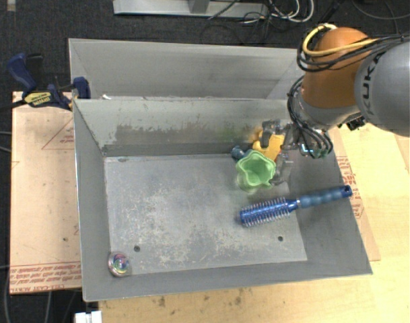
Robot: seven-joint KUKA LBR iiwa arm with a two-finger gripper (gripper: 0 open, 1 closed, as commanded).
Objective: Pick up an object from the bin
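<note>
Green cup [254, 170], mouth facing up

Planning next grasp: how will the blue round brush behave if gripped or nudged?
Blue brush looks like rigid plastic, so probably stiff and light. Its round bristled head may roll when nudged; the slim handle seems the safer grip. Handle lies on the sloped wall, so it might slide.

Arm body: grey link [396, 89], rounded, dark lettering on its side, partly readable. Up-right of the claw [280, 159] sits an orange domed cover [332, 73]; pale yellow cable [311, 42] loops over it. Just above the metal-grey claw, black cables [304, 130] bunch.
</note>
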